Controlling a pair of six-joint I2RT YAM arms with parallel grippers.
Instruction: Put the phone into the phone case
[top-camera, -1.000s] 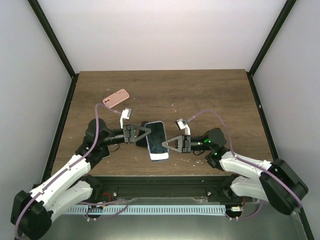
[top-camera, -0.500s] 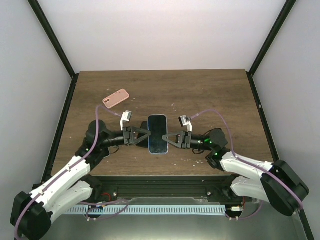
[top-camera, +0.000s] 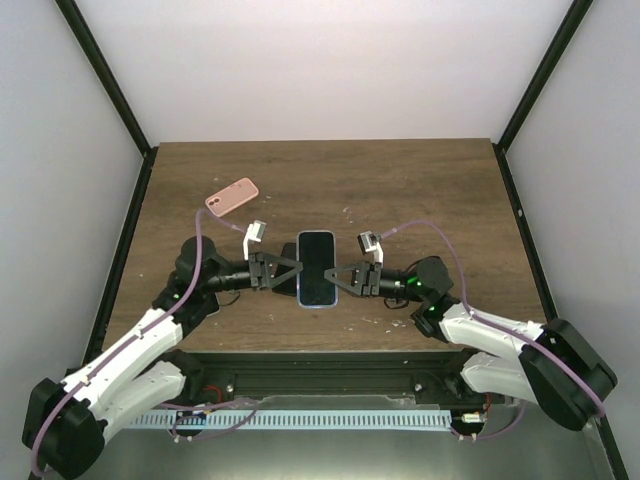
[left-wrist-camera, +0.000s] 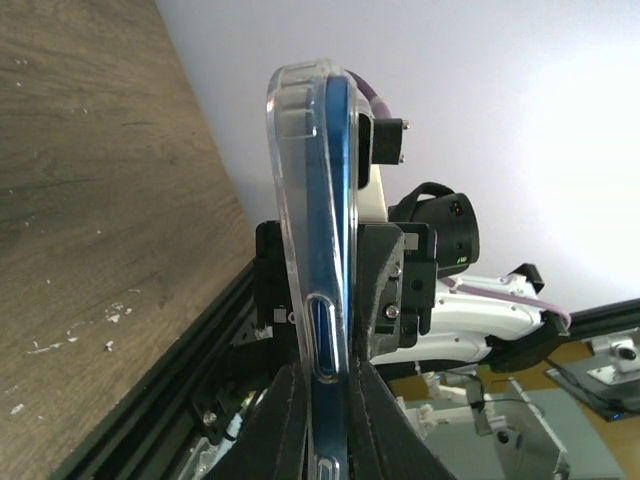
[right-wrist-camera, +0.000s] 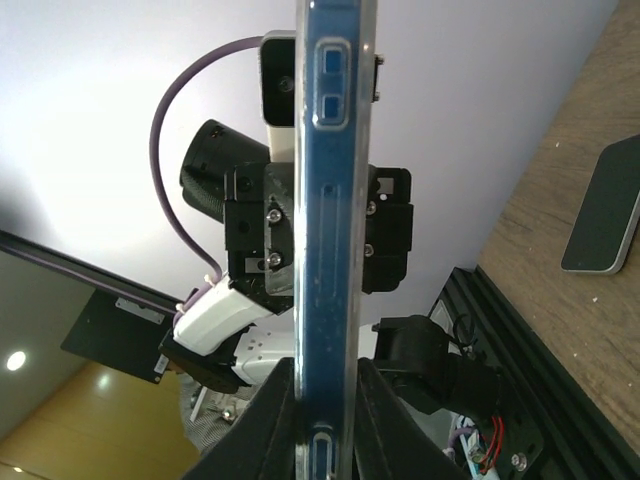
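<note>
A blue phone (top-camera: 316, 268) is held flat above the table's near middle, screen up, between both grippers. My left gripper (top-camera: 297, 271) is shut on its left long edge and my right gripper (top-camera: 339, 279) is shut on its right long edge. In the left wrist view the phone (left-wrist-camera: 330, 200) shows edge-on with a clear case (left-wrist-camera: 287, 170) wrapped along one side, gripped by my left gripper (left-wrist-camera: 322, 385). In the right wrist view the phone (right-wrist-camera: 328, 200) stands edge-on inside the clear rim, gripped by my right gripper (right-wrist-camera: 325, 395).
A pink phone case (top-camera: 232, 196) lies on the wooden table (top-camera: 420, 190) at the back left. A dark flat slab with a pale rim (right-wrist-camera: 605, 210) lies on the table below the held phone. The table's black front rail (top-camera: 320, 358) runs close under both arms.
The phone was tilted and lower a second ago; it now sits straight and slightly farther back. My right gripper moved up against its right edge. Little has changed in the last half second.
</note>
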